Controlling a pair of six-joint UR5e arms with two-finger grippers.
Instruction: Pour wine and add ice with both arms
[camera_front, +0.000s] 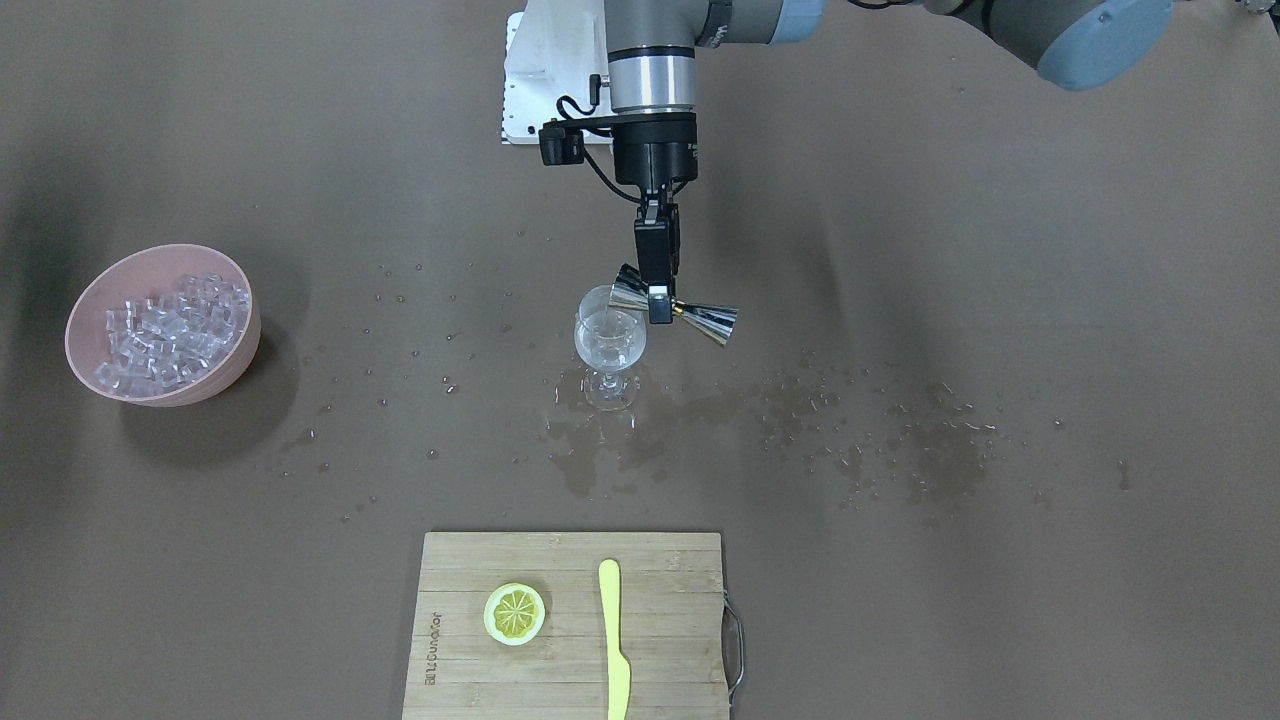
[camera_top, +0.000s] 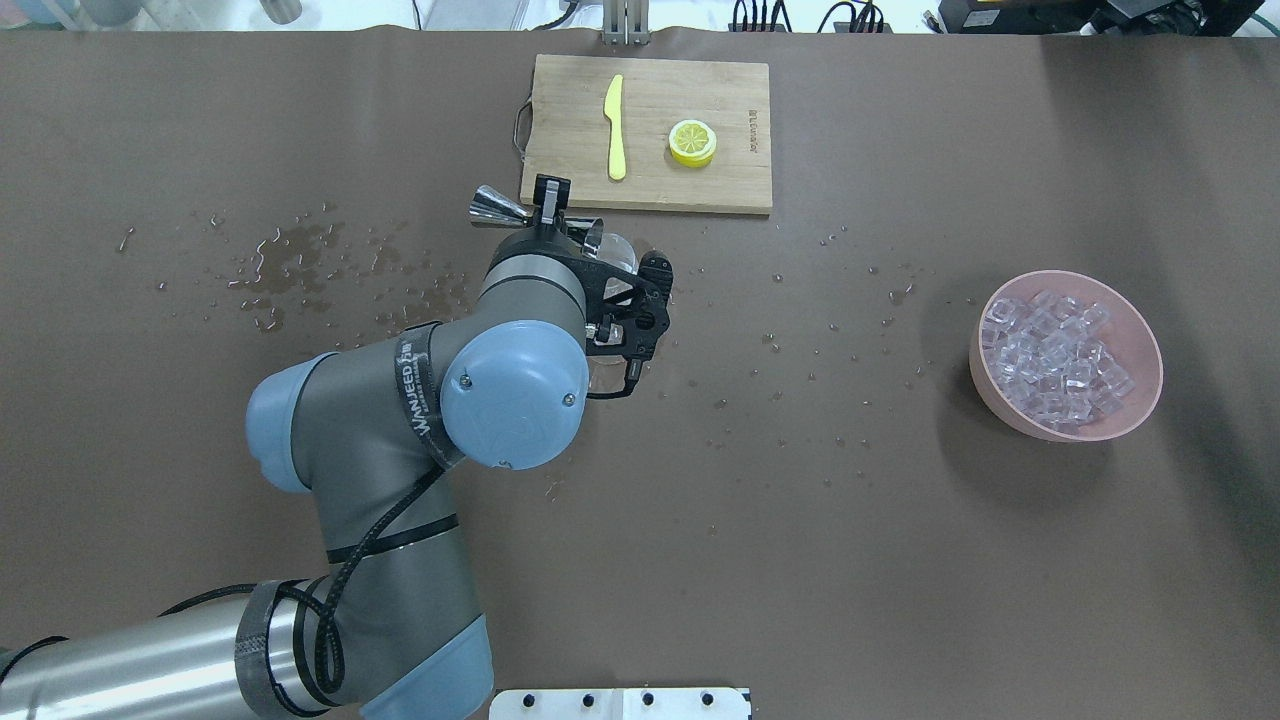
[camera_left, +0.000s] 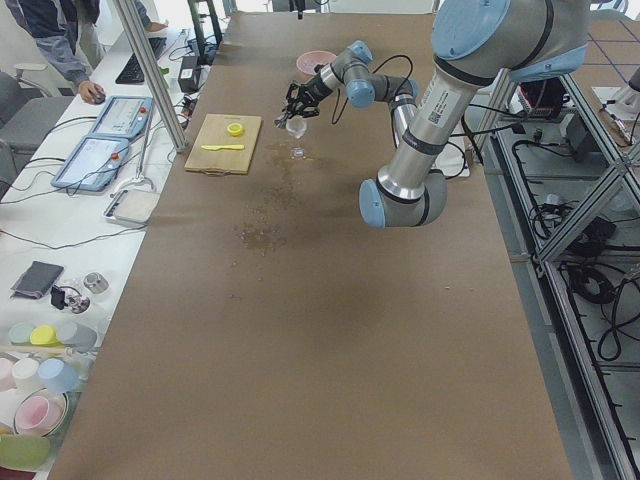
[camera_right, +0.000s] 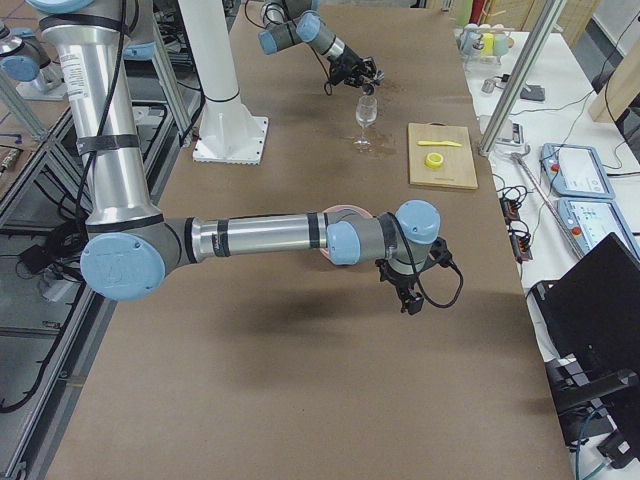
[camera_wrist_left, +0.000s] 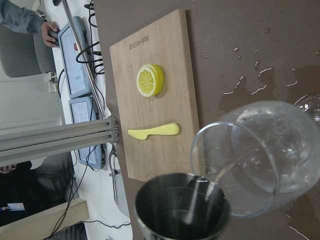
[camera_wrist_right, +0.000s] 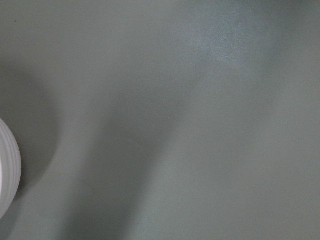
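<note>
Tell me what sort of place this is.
Most likely a robotics lab staged as a bar. The left gripper holds a steel jigger tipped over a wine glass on a brown-covered table, and an operators' desk with tablets runs alongside.

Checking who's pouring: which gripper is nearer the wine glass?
Left. The left gripper holds the jigger tipped over the wine glass's rim; the right gripper hangs well away, toward the robot's right.

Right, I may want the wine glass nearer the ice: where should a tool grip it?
Probably the stem, level from the side away from the jigger: the wine glass stands upright, its bowl is wide and round, the stem thin.
</note>
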